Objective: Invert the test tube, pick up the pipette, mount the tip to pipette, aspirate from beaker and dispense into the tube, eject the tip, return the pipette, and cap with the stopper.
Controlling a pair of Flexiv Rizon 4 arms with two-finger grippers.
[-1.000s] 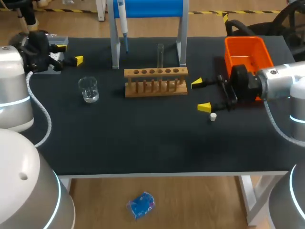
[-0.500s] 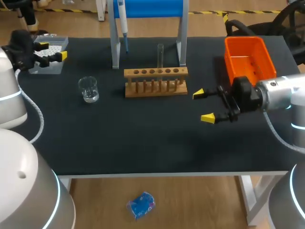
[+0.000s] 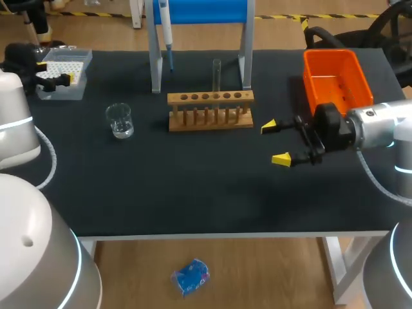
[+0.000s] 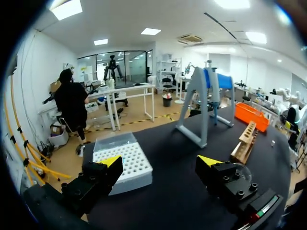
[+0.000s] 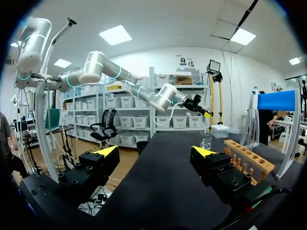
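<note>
One beaker [image 3: 120, 121], one test tube [image 3: 217, 74], one rack [image 3: 210, 98], one pipette [image 3: 165, 26], one tip box [image 3: 68, 62], one bin [image 3: 335, 81]

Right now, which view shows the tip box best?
Left wrist view: the tip box lies just ahead of the left tool, its hole grid plain. Head view shows it at the table's far-left corner, partly behind that tool. Right wrist view shows it small and distant.

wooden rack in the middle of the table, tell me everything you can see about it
The wooden rack looks like pale, unpainted wood: a top bar with a row of round holes that look empty, thin dowels beneath, and a flat base. It stands upright on the black table, just in front of the blue-topped stand. A clear test tube rises upright at its back edge; whether it sits in a hole cannot be told.
</note>
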